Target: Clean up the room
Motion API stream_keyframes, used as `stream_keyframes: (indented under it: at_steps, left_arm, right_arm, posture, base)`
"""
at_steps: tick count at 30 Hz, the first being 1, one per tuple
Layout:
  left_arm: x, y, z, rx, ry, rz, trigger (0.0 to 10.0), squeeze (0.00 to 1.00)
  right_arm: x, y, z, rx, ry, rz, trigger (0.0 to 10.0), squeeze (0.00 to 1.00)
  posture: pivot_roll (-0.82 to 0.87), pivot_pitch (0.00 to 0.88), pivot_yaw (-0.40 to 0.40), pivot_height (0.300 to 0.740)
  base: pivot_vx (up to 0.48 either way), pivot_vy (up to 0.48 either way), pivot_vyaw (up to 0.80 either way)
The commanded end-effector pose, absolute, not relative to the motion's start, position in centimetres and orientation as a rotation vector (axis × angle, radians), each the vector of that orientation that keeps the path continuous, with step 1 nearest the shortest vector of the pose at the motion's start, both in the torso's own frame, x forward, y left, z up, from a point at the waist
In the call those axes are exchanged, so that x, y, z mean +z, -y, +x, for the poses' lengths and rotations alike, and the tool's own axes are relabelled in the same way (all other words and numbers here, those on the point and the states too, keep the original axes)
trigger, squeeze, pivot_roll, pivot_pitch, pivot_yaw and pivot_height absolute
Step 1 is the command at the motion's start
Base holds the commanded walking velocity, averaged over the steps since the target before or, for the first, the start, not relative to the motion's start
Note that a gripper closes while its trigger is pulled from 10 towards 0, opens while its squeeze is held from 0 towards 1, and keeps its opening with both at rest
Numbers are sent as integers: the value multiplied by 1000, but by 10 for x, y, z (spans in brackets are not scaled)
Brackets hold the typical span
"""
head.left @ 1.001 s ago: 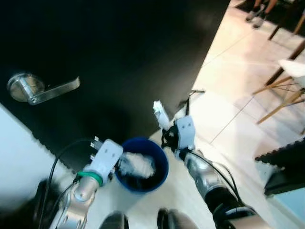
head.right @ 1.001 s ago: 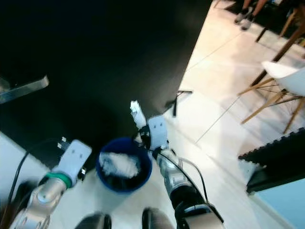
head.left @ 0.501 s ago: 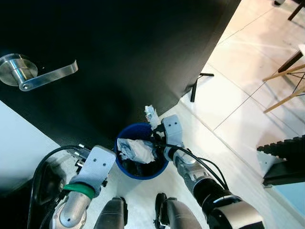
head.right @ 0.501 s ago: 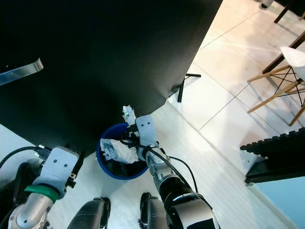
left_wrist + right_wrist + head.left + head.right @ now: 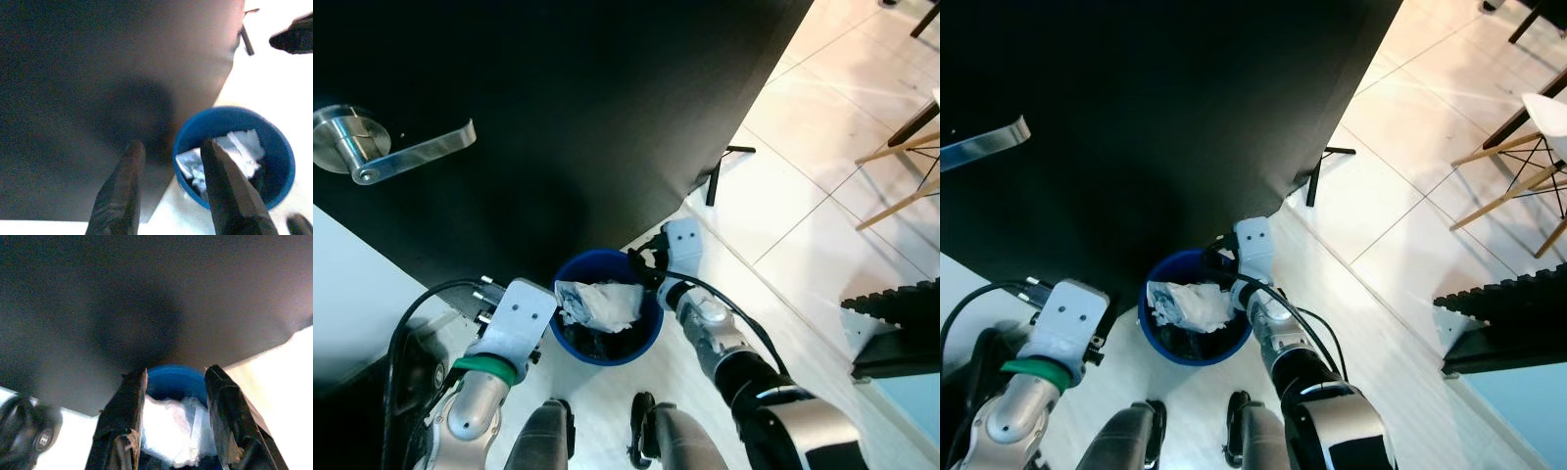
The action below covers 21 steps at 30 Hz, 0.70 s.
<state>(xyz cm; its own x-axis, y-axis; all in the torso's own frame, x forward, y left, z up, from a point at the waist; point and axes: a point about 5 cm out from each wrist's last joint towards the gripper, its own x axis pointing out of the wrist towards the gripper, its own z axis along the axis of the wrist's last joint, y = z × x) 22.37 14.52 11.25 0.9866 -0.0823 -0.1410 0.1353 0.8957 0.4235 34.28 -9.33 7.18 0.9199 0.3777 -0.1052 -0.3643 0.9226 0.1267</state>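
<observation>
A round blue plastic waste bin [image 5: 605, 321] stands on the pale tiled floor [image 5: 803, 206] tight against the lower edge of a large black door [image 5: 568, 117], which leaves no room on that side; open floor stretches away to the robot's right. A silver lever door handle [image 5: 386, 152] sits high on the door at the left, a thin black door stop [image 5: 715, 178] stands by the door's corner, and pale wooden chair legs [image 5: 901, 186] lie well apart at the far right. Crumpled white paper waste [image 5: 597, 302] lies inside the bin, heaped near its rim. The right gripper [image 5: 173, 418] hovers over the bin's right rim, fingers spread and empty. The left gripper [image 5: 168, 188] hangs beside the bin's left edge, fingers parted, grasping nothing.
</observation>
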Motion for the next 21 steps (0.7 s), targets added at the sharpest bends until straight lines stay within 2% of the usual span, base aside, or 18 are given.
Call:
stream_keyframes:
  at_steps: [1, 5, 9, 12, 14, 17, 19, 20, 21]
  left_arm:
    - [104, -141, 225, -132, -142, 449, 10000, 0]
    - [101, -138, 231, -152, -141, 445, 10000, 0]
    - [98, -134, 243, -151, -154, 371, 10000, 0]
    - [96, -130, 257, -137, -164, 292, 10000, 0]
    - [100, -130, 278, -82, -156, 224, 10000, 0]
    - [100, -130, 283, -80, -162, 210, 10000, 0]
    - [90, -115, 278, -258, -179, 308, 10000, 0]
    - [90, -115, 278, -258, -179, 308, 10000, 0]
    - [80, -112, 269, -357, -186, 372, 10000, 0]
  right_arm:
    - [66, 105, 336, 359, -105, 123, 10000, 0]
    - [66, 113, 330, 354, -54, 134, 10000, 0]
    - [65, 120, 316, 324, 5, 157, 10000, 0]
    - [65, 131, 303, 248, 50, 182, 10000, 0]
    - [67, 150, 296, 114, 92, 155, 10000, 0]
    - [68, 154, 295, 93, 107, 136, 10000, 0]
    - [74, 154, 295, 154, 126, 86, 10000, 0]
    - [74, 154, 295, 154, 126, 86, 10000, 0]
    - [74, 157, 289, 205, 108, 40, 10000, 0]
  posture:
    - [175, 126, -45, 731]
    - [139, 100, -34, 731]
    - [96, 64, -18, 731]
    - [71, 39, -4, 731]
    - [63, 26, 1, 731]
    - [56, 8, 12, 731]
    - [44, 0, 25, 731]
    - [44, 0, 25, 731]
    - [36, 0, 30, 731]
  base:
    - [0, 0, 0]
    - [0, 0, 0]
    - [0, 0, 0]
    - [0, 0, 0]
    - [0, 0, 0]
    - [0, 0, 0]
    - [0, 0, 0]
    - [0, 0, 0]
    - [0, 0, 0]
